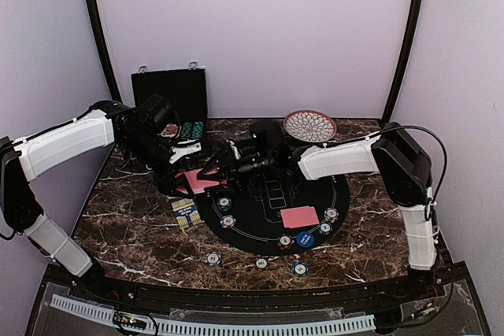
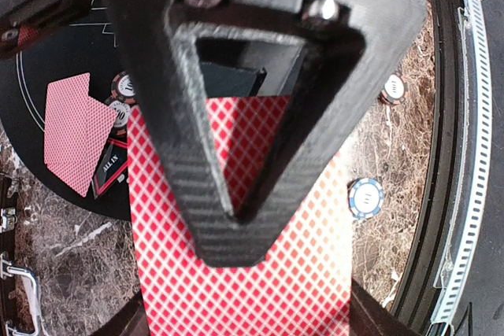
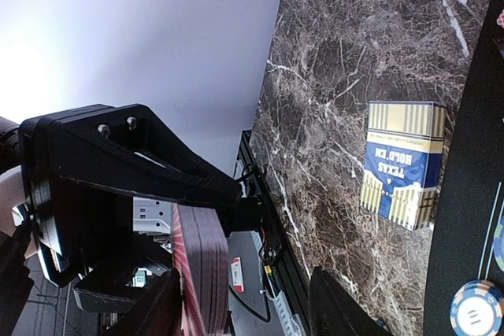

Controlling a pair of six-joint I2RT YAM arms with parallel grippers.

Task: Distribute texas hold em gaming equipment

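My left gripper (image 1: 187, 180) (image 2: 236, 261) is shut on a thick deck of red-backed playing cards (image 1: 201, 182) (image 2: 268, 297), held off the table at the left rim of the black round mat (image 1: 272, 204). My right gripper (image 1: 218, 169) (image 3: 248, 312) reaches across to the deck with its jaws apart. In the right wrist view the deck (image 3: 201, 273) stands edge-on against one finger (image 3: 157, 308), with a gap to the other finger (image 3: 339, 308). Two red-backed cards (image 1: 299, 216) (image 2: 75, 143) lie on the mat. Striped chips (image 1: 225, 203) and a blue button (image 1: 305, 239) ring them.
A blue-and-yellow card box (image 1: 185, 212) (image 3: 402, 163) lies on the marble left of the mat. The open black case (image 1: 169, 96) with chip stacks (image 1: 191, 130) stands at the back left, and a patterned plate (image 1: 309, 125) at the back. Loose chips (image 1: 213, 258) (image 2: 366, 197) lie near the front edge.
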